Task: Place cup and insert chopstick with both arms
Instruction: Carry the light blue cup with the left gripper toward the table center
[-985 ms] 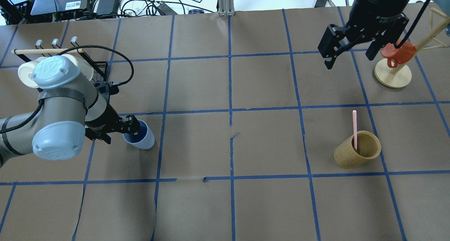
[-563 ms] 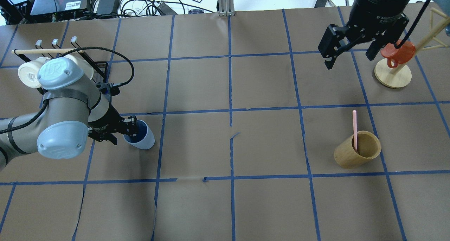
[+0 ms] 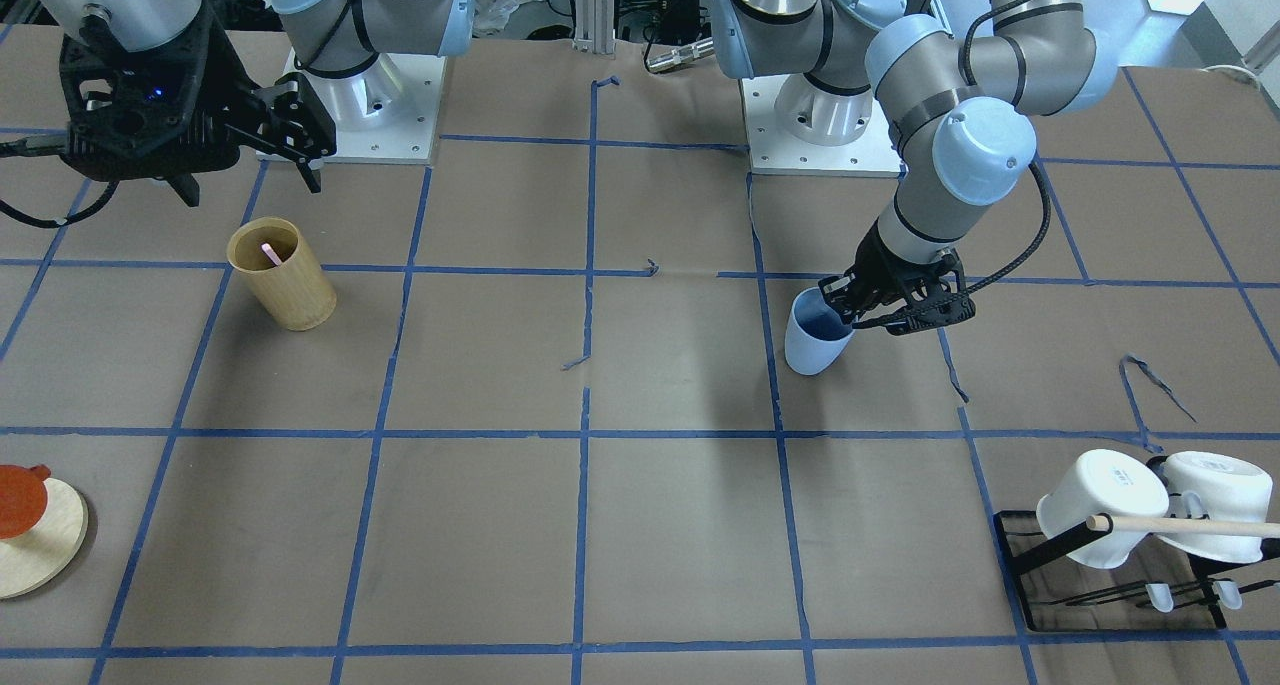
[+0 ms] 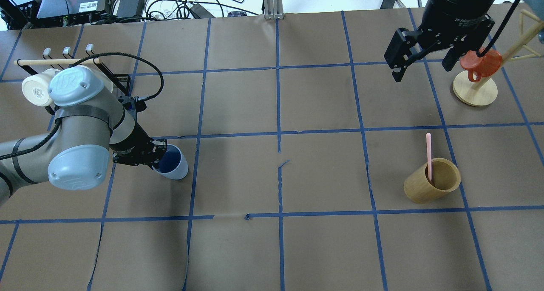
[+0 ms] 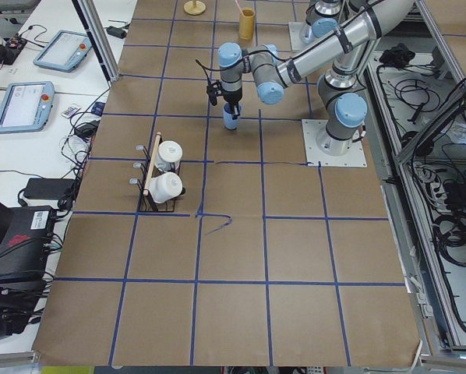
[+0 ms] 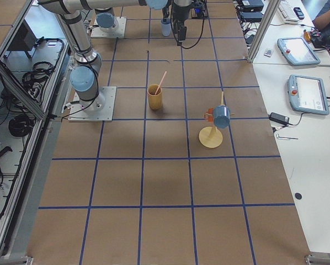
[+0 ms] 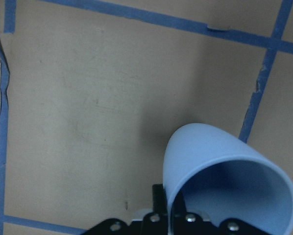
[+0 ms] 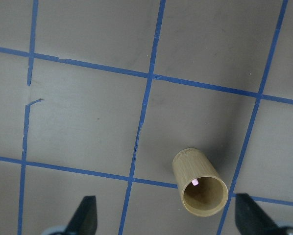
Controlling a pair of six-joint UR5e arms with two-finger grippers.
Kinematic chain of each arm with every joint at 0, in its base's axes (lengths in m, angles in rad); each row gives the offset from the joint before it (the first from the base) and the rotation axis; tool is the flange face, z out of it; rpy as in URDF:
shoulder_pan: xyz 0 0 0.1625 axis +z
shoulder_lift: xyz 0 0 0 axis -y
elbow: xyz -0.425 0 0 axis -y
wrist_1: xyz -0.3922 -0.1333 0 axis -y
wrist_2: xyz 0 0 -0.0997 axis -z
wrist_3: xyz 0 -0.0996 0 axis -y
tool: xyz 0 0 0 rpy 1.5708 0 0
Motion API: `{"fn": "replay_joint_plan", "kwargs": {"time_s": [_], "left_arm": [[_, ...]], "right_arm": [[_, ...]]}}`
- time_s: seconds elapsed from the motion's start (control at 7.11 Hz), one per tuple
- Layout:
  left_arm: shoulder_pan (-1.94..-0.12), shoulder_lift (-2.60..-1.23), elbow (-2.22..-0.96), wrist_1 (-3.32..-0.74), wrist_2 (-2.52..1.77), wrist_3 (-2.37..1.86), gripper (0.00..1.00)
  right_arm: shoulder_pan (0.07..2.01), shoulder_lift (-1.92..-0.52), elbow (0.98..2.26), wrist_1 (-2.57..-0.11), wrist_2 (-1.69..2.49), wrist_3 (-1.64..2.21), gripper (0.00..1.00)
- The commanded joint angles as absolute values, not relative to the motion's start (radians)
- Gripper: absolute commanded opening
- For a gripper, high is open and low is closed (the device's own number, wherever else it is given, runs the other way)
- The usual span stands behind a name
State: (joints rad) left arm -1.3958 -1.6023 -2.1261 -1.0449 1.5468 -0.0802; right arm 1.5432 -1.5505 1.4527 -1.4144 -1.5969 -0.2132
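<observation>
Bamboo cylindrical cup (image 4: 431, 185) on the brown paper worktop (image 4: 272, 176) holds a pink chopstick (image 4: 429, 155). Well apart at nine o'clock, left gripper (image 4: 158, 156) fingers grasp the rim of a tilted pale-blue plastic cup (image 4: 177, 169). Nearer, at one o'clock, right gripper (image 4: 422, 72) fingers hang released.

The chopstick (image 4: 429, 155) stands in the holder (image 4: 432, 181). The cup (image 4: 172, 163) is well left of the holder, perhaps touching the table. The mug stand (image 4: 474, 88) is behind the holder.
</observation>
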Motion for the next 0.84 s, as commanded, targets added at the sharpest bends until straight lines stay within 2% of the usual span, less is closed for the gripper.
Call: {"fn": "replay_joint_plan", "kwargs": {"time_s": [0.0, 0.28, 0.7], "left_arm": [[-1.473, -1.588, -2.027, -1.058, 1.482, -0.196, 0.00], [-1.697, -1.658, -1.909, -1.031, 1.514, -0.374, 0.00], [-1.826, -1.857, -1.701, -0.976, 1.537, -0.515, 0.00]], "right_arm": [[1.543, -1.549, 1.453, -1.416, -1.597, -0.213, 1.00], [1.543, -1.546, 1.453, -1.416, -1.595, -0.212, 1.00], [1.531, -1.543, 1.451, -1.430, -1.598, -0.207, 1.00]]}}
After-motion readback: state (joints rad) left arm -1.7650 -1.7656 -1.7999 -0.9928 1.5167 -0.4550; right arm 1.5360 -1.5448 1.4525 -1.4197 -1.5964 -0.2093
